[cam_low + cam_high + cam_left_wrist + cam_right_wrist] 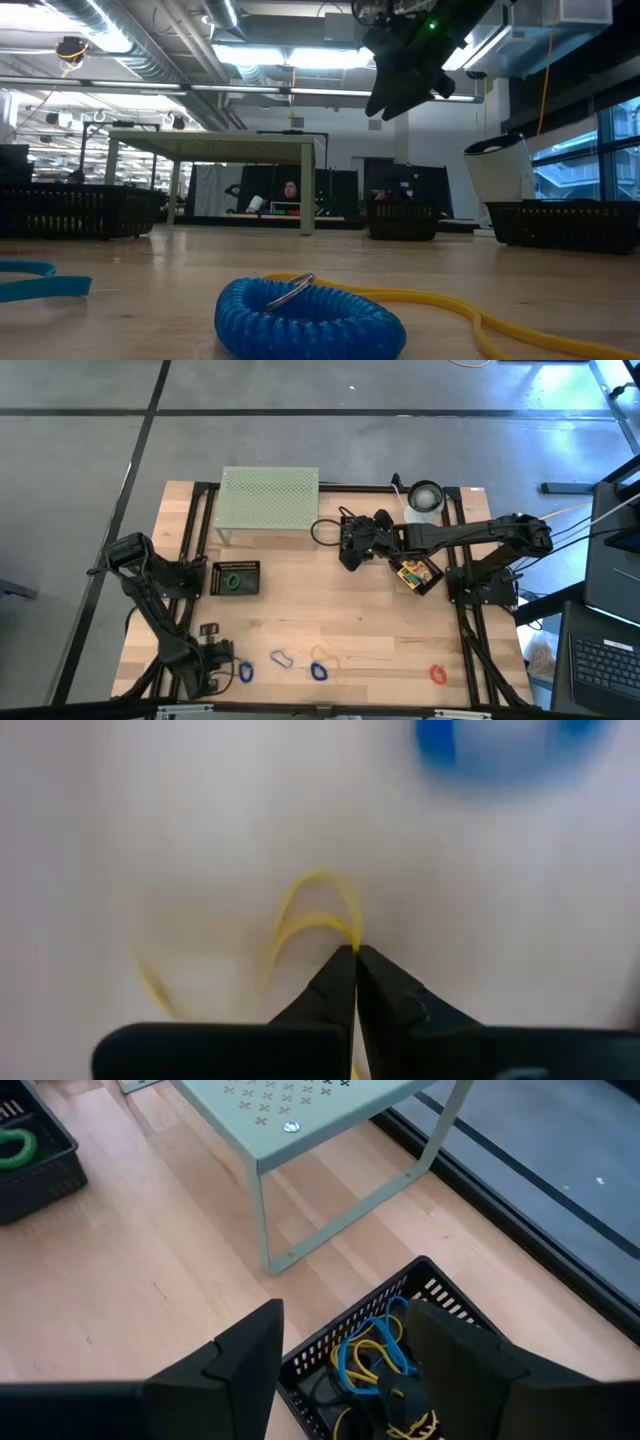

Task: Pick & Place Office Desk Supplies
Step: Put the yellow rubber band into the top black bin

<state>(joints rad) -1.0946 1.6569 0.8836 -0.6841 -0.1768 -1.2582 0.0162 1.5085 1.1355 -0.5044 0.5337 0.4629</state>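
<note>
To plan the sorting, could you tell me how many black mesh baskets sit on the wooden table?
3. One basket holds a green loop clip near the pale-green mesh stand; the other two baskets sit by the right arm. None seems hidden.

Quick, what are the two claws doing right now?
Left claw: closed, pinching a thin yellow rubber band.
Right claw: open, holding nothing, up above the black basket.

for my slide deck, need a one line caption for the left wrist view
Left gripper fingers pinched shut on a thin yellow rubber band lying on the table.
</note>
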